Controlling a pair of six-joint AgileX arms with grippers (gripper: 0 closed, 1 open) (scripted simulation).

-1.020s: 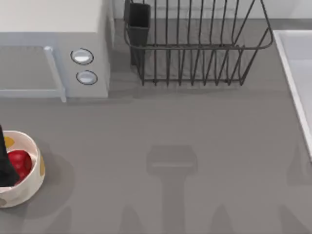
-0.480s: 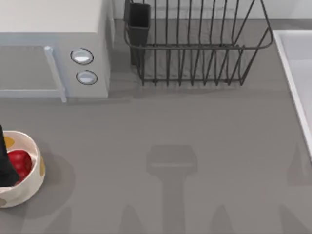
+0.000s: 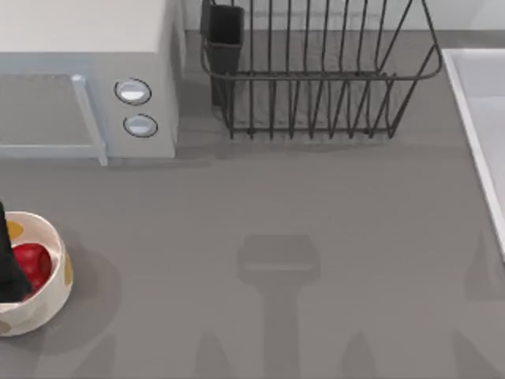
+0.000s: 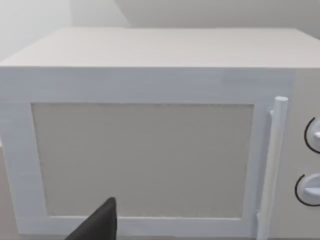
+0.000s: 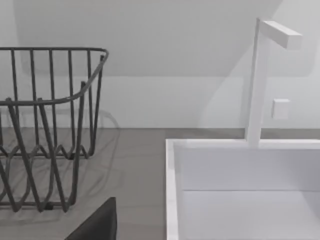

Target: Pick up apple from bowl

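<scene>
Looking down from the top view, I find the apple (image 3: 31, 263) sitting inside the bowl (image 3: 52, 290) at the far left edge of the table (image 3: 316, 213), in front of the microwave (image 3: 87, 79). My left gripper (image 3: 6, 264) is a dark shape at the bowl's left side, right against the apple, but I cannot tell whether its fingers are apart or closed on the fruit. A wire dish rack (image 3: 316, 79) stands at the back, and the sink (image 3: 481, 118) lies along the right edge. From the left wrist view I face the microwave door (image 4: 142, 160), with one dark fingertip (image 4: 100, 225) poking into the picture. From the right wrist view I see the rack, the sink basin (image 5: 240, 190) and its tap (image 5: 260, 80); that arm looks parked near them, and one of its fingertips (image 5: 97, 222) shows too. I judge the apple light, hard and glossy, so likely to slip: I would pinch it across its widest middle, clear of the bowl's thick wall.
</scene>
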